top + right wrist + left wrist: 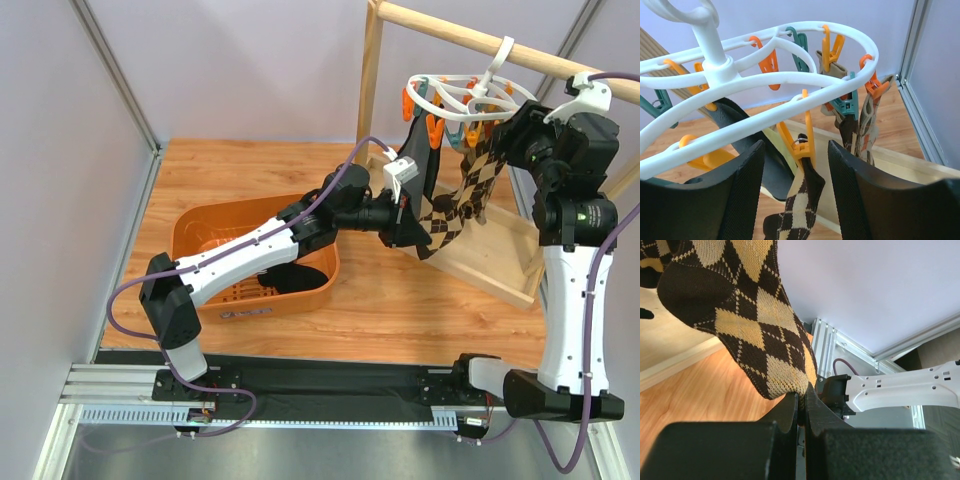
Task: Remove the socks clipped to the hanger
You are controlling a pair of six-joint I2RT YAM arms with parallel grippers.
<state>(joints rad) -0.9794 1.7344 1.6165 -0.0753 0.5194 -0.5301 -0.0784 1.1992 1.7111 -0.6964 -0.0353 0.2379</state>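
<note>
Wood bench [380, 310] below; brown-tan argyle sock [480, 175] slants, cuff up at white plastic ring hanger [765, 80], w/ toe down-left clamped in left tool [801, 395]. Right tool [796, 147] apart, astride orange clip [807, 125].

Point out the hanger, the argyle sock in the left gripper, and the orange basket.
hanger [722, 65]: right wrist view, on its central hub.
argyle sock [755, 315]: left wrist view, on the middle of the fabric.
orange basket [265, 305]: top external view, on its near wall.

Knitted argyle sock [755, 315], glossy white plastic hanger [771, 80], matt wood table [400, 300]
</note>
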